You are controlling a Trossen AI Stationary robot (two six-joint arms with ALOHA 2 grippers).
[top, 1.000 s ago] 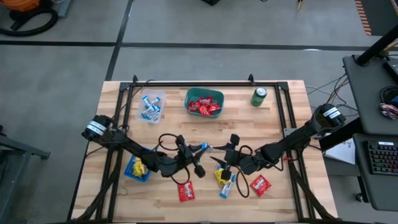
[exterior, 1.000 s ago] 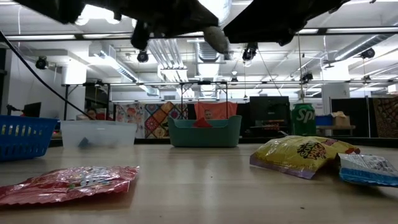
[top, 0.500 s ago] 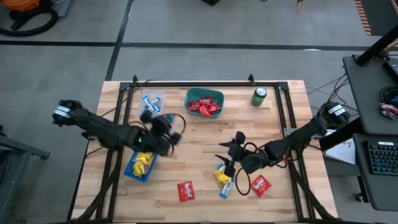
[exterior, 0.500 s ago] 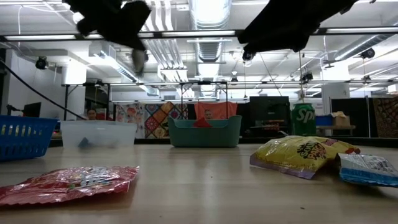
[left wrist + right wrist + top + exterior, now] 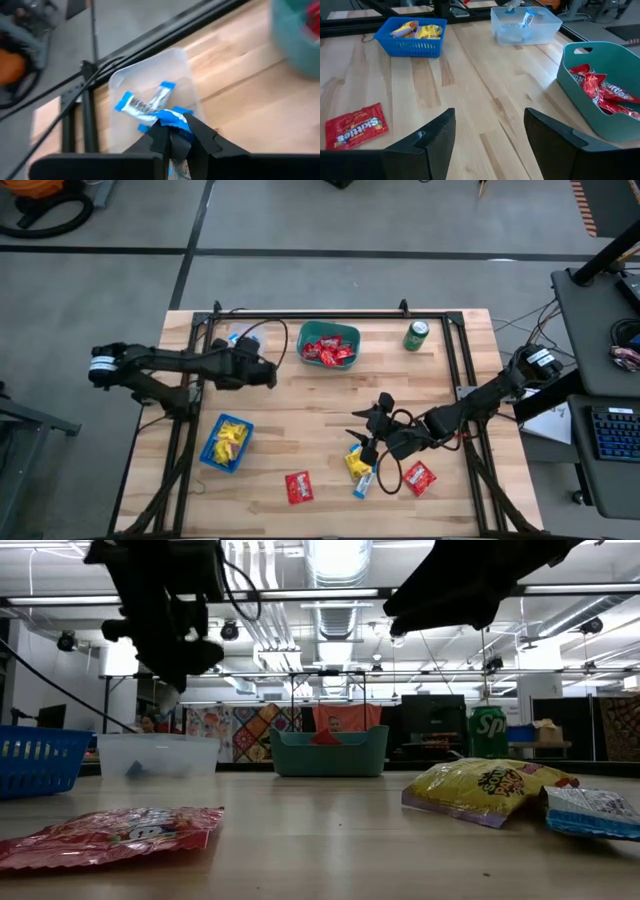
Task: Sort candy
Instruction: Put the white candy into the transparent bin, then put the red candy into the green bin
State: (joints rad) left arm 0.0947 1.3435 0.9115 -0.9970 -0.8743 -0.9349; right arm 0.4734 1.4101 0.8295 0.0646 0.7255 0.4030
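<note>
Left hand (image 5: 172, 142) is hovering over the clear tub (image 5: 184, 67), fingers pinching a blue-and-white wrapped candy (image 5: 176, 121); more of the same kind (image 5: 145, 104) are lying inside the tub just beyond it. In the high view the left hand (image 5: 262, 368) is sitting at the tub's near edge, beside the teal bin (image 5: 347, 333).

Right hand (image 5: 487, 150) is spread wide and holding nothing, positioned above the loose pile on the side of the worktop (image 5: 310, 420) away from the teal bin, well apart from the tub.

Candy locations, relative to the teal bin:
- red packets (image 5: 328, 352) filling the bin itself;
- yellow packets (image 5: 230, 442) lying in the blue basket (image 5: 211, 460), toward the near left corner;
- loose on the worktop on the near side: a yellow packet (image 5: 354, 463), a blue-and-white piece (image 5: 362, 483) touching it, a red packet (image 5: 418, 477) just beside the right hand, another red packet (image 5: 298, 487) farther left.

Handling judgement: the wrappers are looking thin, crinkly and light, so they are probably sliding easily and crushing under pressure. The flat packets are best taken at an edge or crimped end, with a fingertip getting under the lip. The yellow and blue pieces are touching, so a pinch there is risking both coming up together.
</note>
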